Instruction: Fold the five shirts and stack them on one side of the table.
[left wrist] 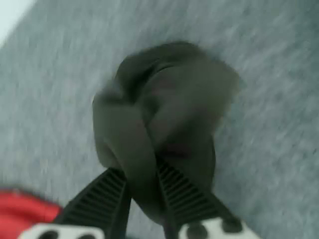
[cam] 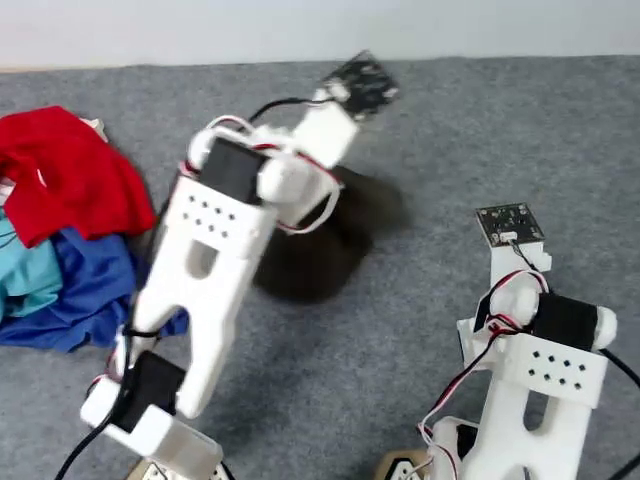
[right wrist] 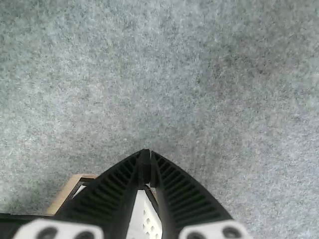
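A dark shirt (left wrist: pixel 169 109) hangs bunched from my left gripper (left wrist: pixel 142 191), which is shut on a fold of the cloth. In the high view the same dark shirt (cam: pixel 325 245) shows under the left arm (cam: pixel 215 250), near the middle of the grey table. At the table's left edge lies a pile with a red shirt (cam: pixel 65 170) on top, a teal shirt (cam: pixel 25 275) and a blue shirt (cam: pixel 90 290). My right gripper (right wrist: pixel 145 159) is shut on nothing, low over bare grey carpet at the front right.
The table is covered in grey carpet (cam: pixel 470 130). The right arm (cam: pixel 535 370) stands at the front right. A wooden piece (right wrist: pixel 70 191) of its base lies under the right gripper. A pale wall (cam: pixel 300 25) runs along the back edge.
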Robot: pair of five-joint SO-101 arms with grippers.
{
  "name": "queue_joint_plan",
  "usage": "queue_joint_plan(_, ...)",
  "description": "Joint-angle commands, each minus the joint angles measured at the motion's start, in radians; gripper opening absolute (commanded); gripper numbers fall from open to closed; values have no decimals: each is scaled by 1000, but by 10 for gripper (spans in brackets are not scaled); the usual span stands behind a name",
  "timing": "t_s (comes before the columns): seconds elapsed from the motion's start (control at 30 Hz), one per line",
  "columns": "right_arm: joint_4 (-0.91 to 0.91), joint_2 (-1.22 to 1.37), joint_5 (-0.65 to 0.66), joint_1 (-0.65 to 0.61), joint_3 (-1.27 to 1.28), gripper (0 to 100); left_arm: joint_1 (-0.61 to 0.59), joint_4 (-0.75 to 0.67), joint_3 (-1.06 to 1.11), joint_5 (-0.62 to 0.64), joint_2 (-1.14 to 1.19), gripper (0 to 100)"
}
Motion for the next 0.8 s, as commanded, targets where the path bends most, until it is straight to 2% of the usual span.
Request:
queue_joint_plan(0.0,-28,5,0,2,-6,9,-49,38,79,-77,-101,34)
queue_joint_plan(0.13,-51,13,0,2,-6,9,-69,35,228,-94,-201,158)
queue_joint_plan(0.47,-99,15,0,1,-12,11,-164,34,295,-100,-255,194)
queue_joint_plan(0.57,-108,16,-2,-18,-18,80,-222,34,288,-98,-255,199)
queue_joint_plan(0.67,-104,24,-86,-58,-49,148,-282,34,288,-98,-253,199)
queue_joint_plan(0.77,-107,73,-124,-117,-106,129,-315,34,288,-97,-250,196)
